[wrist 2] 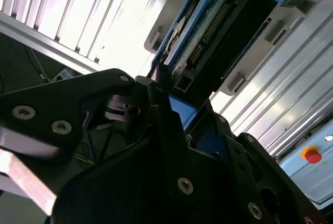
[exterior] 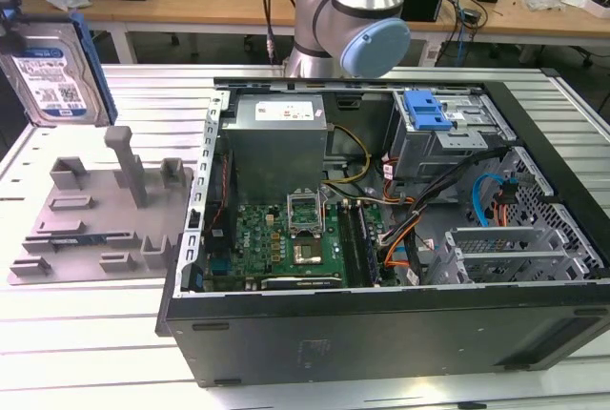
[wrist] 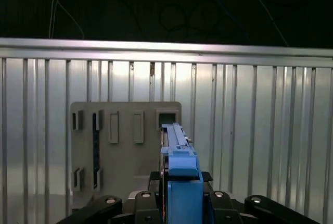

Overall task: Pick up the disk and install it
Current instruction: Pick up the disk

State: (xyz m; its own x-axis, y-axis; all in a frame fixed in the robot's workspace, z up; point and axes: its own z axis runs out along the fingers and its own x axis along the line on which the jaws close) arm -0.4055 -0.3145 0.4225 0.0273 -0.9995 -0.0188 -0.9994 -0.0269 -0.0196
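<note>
Gripper (wrist: 182, 179) was clamped narrow on the disk (wrist: 177, 140), seemingly by its blue plastic frame, with the drive standing edge-on between the jaws and hanging clear of the grey fixture plate (wrist: 125, 146) beyond it; silver-grey face, blue-and-white label (exterior: 48, 71), its print not legible.

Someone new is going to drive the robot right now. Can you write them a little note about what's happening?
Gripper: jaws shut on the disk, which it holds upright.
Disk: in the air over the grey holder tray, at the exterior view's left, apart from the open computer case.
Done: the disk is picked up.
Left: the disk is not yet installed in the case.
</note>
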